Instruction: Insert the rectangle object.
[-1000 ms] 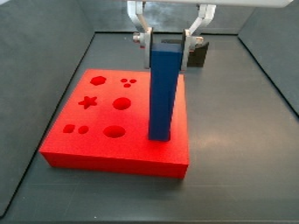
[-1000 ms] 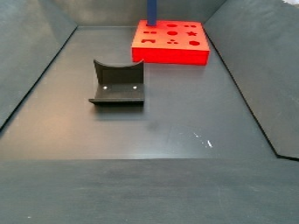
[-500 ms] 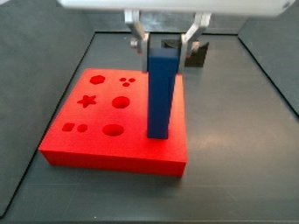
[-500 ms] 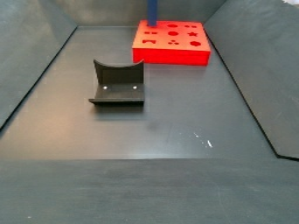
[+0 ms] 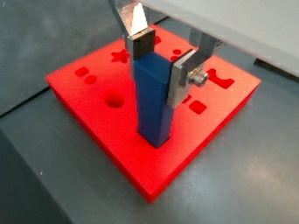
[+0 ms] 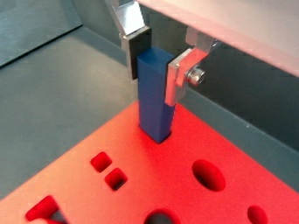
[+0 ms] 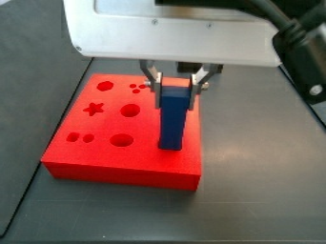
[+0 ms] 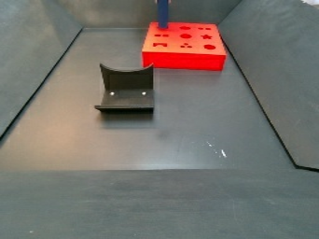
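The rectangle object, a blue bar [image 7: 171, 116], stands upright with its lower end sunk in a hole near the edge of the red block [image 7: 90, 143]. It also shows in both wrist views [image 5: 152, 101] [image 6: 155, 96] and at the picture's edge in a side view [image 8: 161, 11]. My gripper [image 7: 176, 86] is right above the block. Its silver fingers [image 5: 183, 77] with dark pads [image 6: 140, 54] sit on two opposite sides of the bar's top end, shut on it [image 5: 160, 74] [image 6: 156, 83].
The red block [image 8: 185, 56] has star, round and square holes [image 7: 94, 110] beside the bar. The dark fixture [image 8: 125, 90] stands on the grey floor well apart from the block. Sloping grey walls [image 8: 37, 75] ring the floor.
My gripper has come down with the blue bar. The bar now stands lower in the red block, with less of it showing above the block's top.
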### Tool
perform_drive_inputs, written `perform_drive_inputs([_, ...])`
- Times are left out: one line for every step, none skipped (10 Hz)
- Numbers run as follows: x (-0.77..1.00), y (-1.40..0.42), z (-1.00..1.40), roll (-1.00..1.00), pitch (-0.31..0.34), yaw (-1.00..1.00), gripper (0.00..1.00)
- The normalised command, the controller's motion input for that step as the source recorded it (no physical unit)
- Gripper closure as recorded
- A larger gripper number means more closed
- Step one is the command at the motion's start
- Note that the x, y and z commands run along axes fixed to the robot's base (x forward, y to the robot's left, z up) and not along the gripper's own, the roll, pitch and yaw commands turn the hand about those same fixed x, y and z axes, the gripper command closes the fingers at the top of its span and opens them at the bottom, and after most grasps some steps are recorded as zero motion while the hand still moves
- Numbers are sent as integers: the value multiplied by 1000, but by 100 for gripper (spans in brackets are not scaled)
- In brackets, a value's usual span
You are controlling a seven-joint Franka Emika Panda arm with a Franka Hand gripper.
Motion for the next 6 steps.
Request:
perform_drive_inputs([0,51,-1000,-31,0,254,100])
perform_drive_inputs([54,143,-1000,-53,0,374,100])
perform_drive_inputs([51,31,-503,-34,0,406,100])
perform_drive_inputs([-86,23,0,-54,-34,20,100])
perform_drive_inputs([0,0,0,0,-9,0,100])
perform_drive_inputs([0,-94,-86,0,-41,3,100])
